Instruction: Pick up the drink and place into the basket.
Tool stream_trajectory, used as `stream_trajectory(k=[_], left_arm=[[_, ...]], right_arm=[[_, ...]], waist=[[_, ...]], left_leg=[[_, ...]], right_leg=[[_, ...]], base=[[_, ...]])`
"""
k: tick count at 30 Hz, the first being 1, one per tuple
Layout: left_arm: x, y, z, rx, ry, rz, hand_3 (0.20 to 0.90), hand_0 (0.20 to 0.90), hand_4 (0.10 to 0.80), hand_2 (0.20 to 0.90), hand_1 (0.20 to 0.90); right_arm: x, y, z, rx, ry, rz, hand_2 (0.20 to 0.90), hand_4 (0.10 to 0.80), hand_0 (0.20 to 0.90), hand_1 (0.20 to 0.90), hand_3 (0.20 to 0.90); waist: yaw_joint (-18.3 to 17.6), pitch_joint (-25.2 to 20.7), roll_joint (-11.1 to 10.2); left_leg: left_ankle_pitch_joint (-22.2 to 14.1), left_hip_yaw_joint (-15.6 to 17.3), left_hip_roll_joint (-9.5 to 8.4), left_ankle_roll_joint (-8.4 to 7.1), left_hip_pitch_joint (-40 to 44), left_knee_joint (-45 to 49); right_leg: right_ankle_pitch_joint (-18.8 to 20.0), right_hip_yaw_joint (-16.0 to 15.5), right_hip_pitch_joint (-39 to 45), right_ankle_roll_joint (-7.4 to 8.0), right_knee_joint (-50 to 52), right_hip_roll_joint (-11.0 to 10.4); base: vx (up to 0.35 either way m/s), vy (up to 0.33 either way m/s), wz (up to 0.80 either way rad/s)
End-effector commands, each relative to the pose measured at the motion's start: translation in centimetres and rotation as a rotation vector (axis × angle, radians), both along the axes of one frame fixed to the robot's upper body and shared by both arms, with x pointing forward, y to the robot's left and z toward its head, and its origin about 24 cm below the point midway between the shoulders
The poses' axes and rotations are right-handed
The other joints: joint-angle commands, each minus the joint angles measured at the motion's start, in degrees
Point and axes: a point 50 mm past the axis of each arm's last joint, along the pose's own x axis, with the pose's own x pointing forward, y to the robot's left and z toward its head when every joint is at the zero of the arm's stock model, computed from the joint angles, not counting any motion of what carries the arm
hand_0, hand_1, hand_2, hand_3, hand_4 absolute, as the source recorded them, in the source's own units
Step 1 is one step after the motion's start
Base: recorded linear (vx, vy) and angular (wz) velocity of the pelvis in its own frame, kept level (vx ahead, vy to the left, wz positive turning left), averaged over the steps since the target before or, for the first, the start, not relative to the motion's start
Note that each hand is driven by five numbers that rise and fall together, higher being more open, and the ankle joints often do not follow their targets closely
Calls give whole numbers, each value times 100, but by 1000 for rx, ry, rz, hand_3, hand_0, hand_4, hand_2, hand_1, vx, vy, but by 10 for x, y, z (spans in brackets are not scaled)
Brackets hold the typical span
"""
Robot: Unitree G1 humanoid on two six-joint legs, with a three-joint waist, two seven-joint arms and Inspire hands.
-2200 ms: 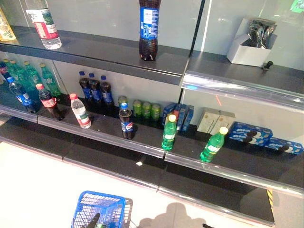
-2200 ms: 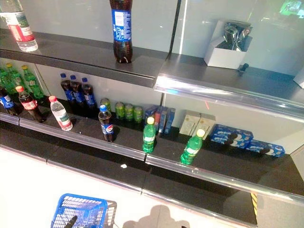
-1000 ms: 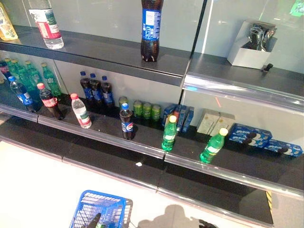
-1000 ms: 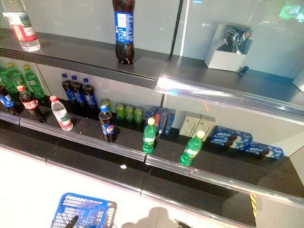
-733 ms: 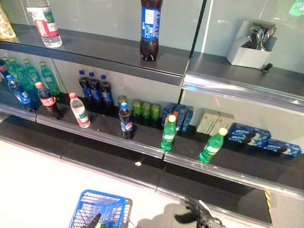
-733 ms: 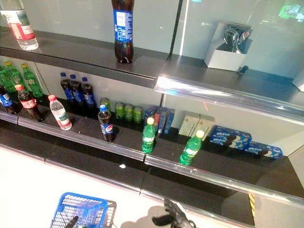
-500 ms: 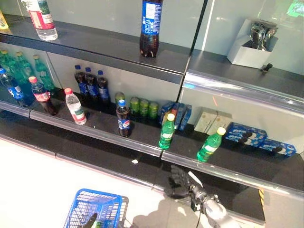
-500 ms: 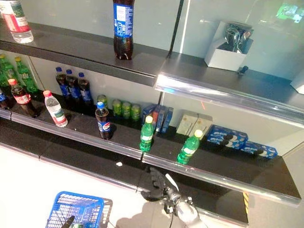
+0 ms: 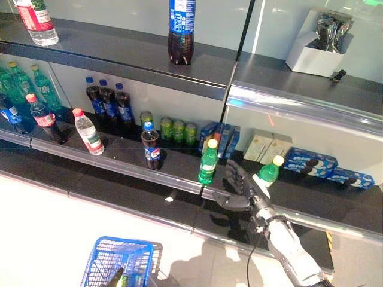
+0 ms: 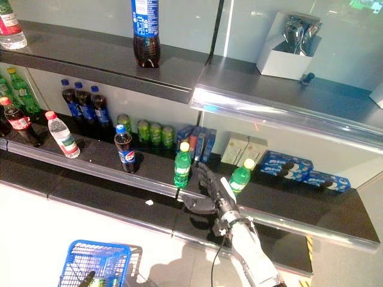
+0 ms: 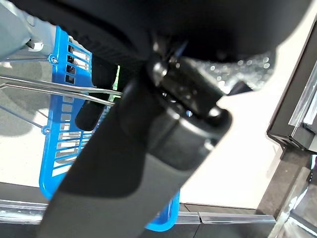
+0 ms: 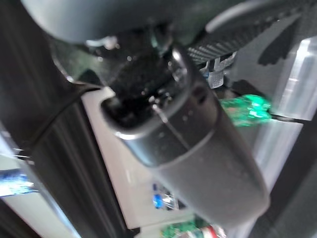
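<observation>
Right robot hand, fingers spread and empty, reaches between two green bottles on the shelf; the drink at its 2 o'clock could topple if clipped. Basket waits below.

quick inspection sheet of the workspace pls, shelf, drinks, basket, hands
surface: dark shelf with a silver front rail, holding drinks and boxes
job's things: two green bottles stand at the shelf front; blue basket sits low on the floor side
clutter: cola bottles, green cans, water bottle, blue snack boxes
hands: right hand open between the two green bottles, holding nothing; left hand at the basket, fingers unclear
cables: a black one hangs from the right wrist
surroundings: upper shelf with a tall cola bottle and a white box
</observation>
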Motion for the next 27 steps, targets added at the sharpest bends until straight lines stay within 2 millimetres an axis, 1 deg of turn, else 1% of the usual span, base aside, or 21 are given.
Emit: stream_trajectory(k=[1, 4, 5, 6, 7, 12, 15, 17, 20, 22, 23, 25, 27], left_arm=[[-8, 5, 4, 92, 31, -88, 200, 300, 100, 300, 300], [-2, 1, 3, 86, 20, -112, 200, 300, 100, 300, 300], [3, 0, 3, 86, 10, -126, 200, 300, 100, 300, 300], [4, 0, 3, 86, 8, -127, 200, 300, 100, 300, 300], [14, -2, 5, 87, -12, -139, 200, 300, 100, 300, 300], [32, -3, 8, 98, -55, -162, 200, 300, 100, 300, 300], [48, -6, 13, 108, -98, -181, 200, 300, 100, 300, 300], [58, -8, 15, 108, -132, -191, 200, 300, 100, 300, 300], [70, -11, 19, 108, -165, -200, 200, 300, 100, 300, 300], [83, -16, 23, 106, -211, -213, 200, 300, 100, 300, 300], [86, -16, 25, 106, -223, -216, 200, 300, 100, 300, 300], [103, -20, 32, 107, -292, -232, 200, 300, 100, 300, 300], [109, -22, 35, 109, -316, -242, 200, 300, 100, 300, 300]], right_arm=[[22, 12, 88, 101, -424, 15, 900, 800, 900, 900, 900], [29, 15, 96, 105, -464, -39, 900, 800, 900, 900, 900], [32, 16, 99, 98, -488, -68, 900, 800, 900, 900, 900], [32, 17, 100, 95, -491, -71, 900, 800, 900, 900, 900], [37, 18, 104, 73, -513, -109, 900, 800, 900, 900, 900], [48, 16, 114, 53, -560, -235, 900, 800, 900, 900, 900], [53, 11, 123, 56, -617, -366, 900, 800, 900, 900, 900], [56, 9, 130, 68, -653, -424, 900, 800, 900, 900, 900], [60, 12, 138, 78, -679, -445, 900, 800, 900, 900, 900], [66, 18, 150, 82, -715, -440, 900, 800, 900, 900, 900], [67, 19, 153, 81, -722, -441, 900, 800, 900, 900, 900], [73, 21, 167, 81, -764, -463, 900, 800, 900, 900, 900], [74, 20, 171, 82, -780, -477, 900, 800, 900, 900, 900]], waist=[[38, 20, 206], [108, 177, 231], [139, 258, 244], [139, 268, 246], [175, 391, 266], [247, 683, 314], [284, 965, 342], [284, 1180, 374], [290, 1386, 406], [302, 1619, 448], [306, 1664, 457], [332, 1870, 510], [341, 1932, 525]], left_leg=[[45, -354, 478, -130, -222, 406], [-36, -495, 486, -132, -454, 779], [-48, -554, 492, -137, -554, 888], [-53, -566, 493, -137, -577, 910], [-59, -643, 493, -145, -711, 1035], [-113, -808, 440, -142, -1011, 1372], [-193, -890, 410, -117, -1254, 1636], [-232, -919, 396, -105, -1429, 1814], [-265, -961, 378, -89, -1645, 2003], [-259, -1028, 346, -82, -1856, 2119], [-255, -1036, 338, -78, -1895, 2135], [-218, -1061, 289, -62, -2075, 2181], [-206, -1071, 269, -54, -2139, 2205]], right_leg=[[-81, -98, -129, 159, 537, -600], [-236, -90, -275, 71, 905, -614], [-284, -99, -352, 49, 1044, -628], [-295, -102, -370, 47, 1072, -632], [-333, -114, -483, 26, 1222, -656], [-400, -84, -749, -22, 1534, -703], [-467, -60, -979, -47, 1802, -751], [-490, -33, -1153, -63, 1988, -789], [-513, 8, -1370, -79, 2195, -837], [-507, 54, -1586, -86, 2351, -880], [-505, 60, -1628, -87, 2378, -888], [-489, 76, -1816, -84, 2487, -925], [-482, 77, -1875, -81, 2523, -937]], base=[[69, 71, 0], [4, 68, -1], [-28, 55, 0], [-54, 66, 3], [-40, 54, 6], [-31, 58, 14], [-68, 39, 15], [-124, 42, 5], [-101, 41, 0], [-151, 59, 3], [-162, 73, 1], [-143, 64, -4], [-100, 32, -2]])
